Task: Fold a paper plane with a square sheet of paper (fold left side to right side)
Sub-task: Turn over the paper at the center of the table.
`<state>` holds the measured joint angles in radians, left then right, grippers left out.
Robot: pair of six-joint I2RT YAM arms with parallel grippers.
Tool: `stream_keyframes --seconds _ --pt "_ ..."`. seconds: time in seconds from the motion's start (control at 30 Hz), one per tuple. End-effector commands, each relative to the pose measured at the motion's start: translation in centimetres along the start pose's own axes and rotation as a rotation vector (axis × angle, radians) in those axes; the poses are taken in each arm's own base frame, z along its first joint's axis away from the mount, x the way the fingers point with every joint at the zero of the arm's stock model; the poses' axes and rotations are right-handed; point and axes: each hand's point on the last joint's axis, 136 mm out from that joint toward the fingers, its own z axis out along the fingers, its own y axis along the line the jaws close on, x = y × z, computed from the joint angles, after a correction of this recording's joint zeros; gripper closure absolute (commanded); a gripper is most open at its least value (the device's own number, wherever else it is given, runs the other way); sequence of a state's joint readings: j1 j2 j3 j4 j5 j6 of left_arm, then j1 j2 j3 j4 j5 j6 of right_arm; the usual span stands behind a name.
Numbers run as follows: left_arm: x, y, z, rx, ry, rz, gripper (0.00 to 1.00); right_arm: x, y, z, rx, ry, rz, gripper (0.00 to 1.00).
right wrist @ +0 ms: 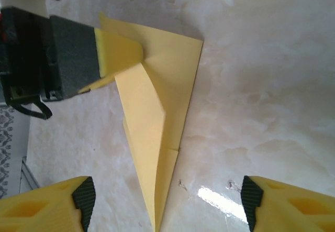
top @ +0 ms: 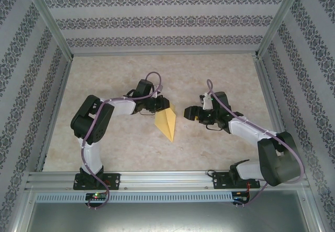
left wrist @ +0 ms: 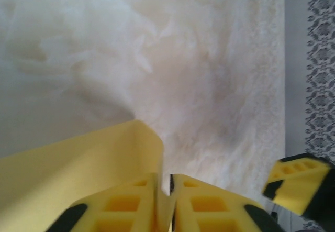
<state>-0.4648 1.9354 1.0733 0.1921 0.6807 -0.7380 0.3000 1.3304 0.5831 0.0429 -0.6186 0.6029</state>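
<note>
Paper plane (top: 167,121) centre, tip near; left gripper (top: 161,106) clamped on its far edge; right gripper (top: 189,112) jaws apart, just right.

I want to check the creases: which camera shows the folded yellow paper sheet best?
The right wrist view: the folded yellow paper sheet lies close and sharp, flaps and edges clear. The top external view shows its outline, but small; the left wrist view, one blurred flap pinched in the left gripper.
</note>
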Motion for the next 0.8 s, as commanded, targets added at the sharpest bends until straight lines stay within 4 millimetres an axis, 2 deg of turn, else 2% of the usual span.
stream_keyframes --seconds 0.0,0.07,0.2,0.37,0.47,0.63,0.77 --pt "-1.3 -3.6 -0.9 0.08 -0.04 0.091 0.89 -0.1 1.5 -0.8 -0.123 -0.006 0.032 0.1" --pt "-2.0 -4.9 -1.9 0.094 -0.06 0.108 0.91 -0.2 1.9 -1.1 -0.169 -0.011 0.057 0.02" --pt "-4.1 -7.3 -4.8 0.118 -0.132 0.129 0.94 -0.5 3.3 -1.6 -0.27 -0.004 0.078 0.02" --pt "-7.6 -10.9 -9.7 0.159 -0.269 0.143 0.96 -1.7 6.6 -2.6 -0.439 -0.011 0.071 0.02" --pt "-9.3 -13.0 -12.1 0.196 -0.333 0.138 0.97 -2.1 8.2 -2.8 -0.483 -0.008 0.049 0.02" --pt "-10.8 -16.7 -14.8 0.281 -0.403 0.14 0.98 -2.3 11.0 -2.5 -0.549 0.005 -0.004 0.02" --pt "-11.0 -17.8 -15.7 0.311 -0.416 0.133 0.98 -2.6 12.7 -2.3 -0.604 -0.012 -0.026 0.02"
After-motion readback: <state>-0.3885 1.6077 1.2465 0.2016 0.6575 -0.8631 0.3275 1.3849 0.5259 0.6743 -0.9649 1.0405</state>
